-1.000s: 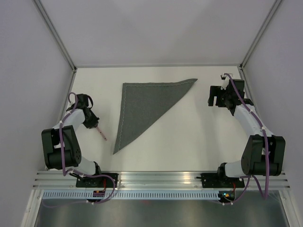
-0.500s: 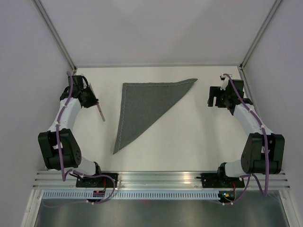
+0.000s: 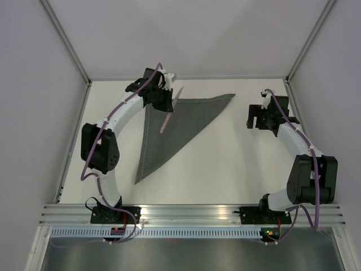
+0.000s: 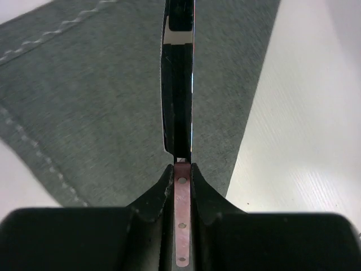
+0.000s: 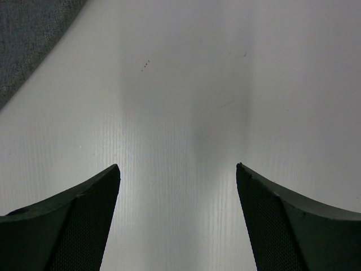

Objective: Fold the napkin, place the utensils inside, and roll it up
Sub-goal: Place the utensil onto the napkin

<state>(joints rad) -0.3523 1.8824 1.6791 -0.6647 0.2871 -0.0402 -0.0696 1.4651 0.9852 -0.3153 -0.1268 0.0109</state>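
Up at the far side of the table (image 3: 225, 169), the left arm bends sharply at its elbow near the left edge and arches away and to the right, so the left gripper (image 3: 168, 100) hangs over the far left corner of the napkin (image 3: 180, 121). Its jaws are pinched tight on the pink knife (image 3: 167, 116), gripping the handle; the left wrist view shows the knife's flat side, the blade jutting out over the grey cloth. Whether its tip touches the cloth cannot be told. The napkin lies folded into a triangle, one point towards the near edge and one towards the right. The right arm reaches straight away from its base, and the right gripper (image 3: 258, 117) sits just beyond the napkin's right tip, jaws spread wide and empty over bare table.
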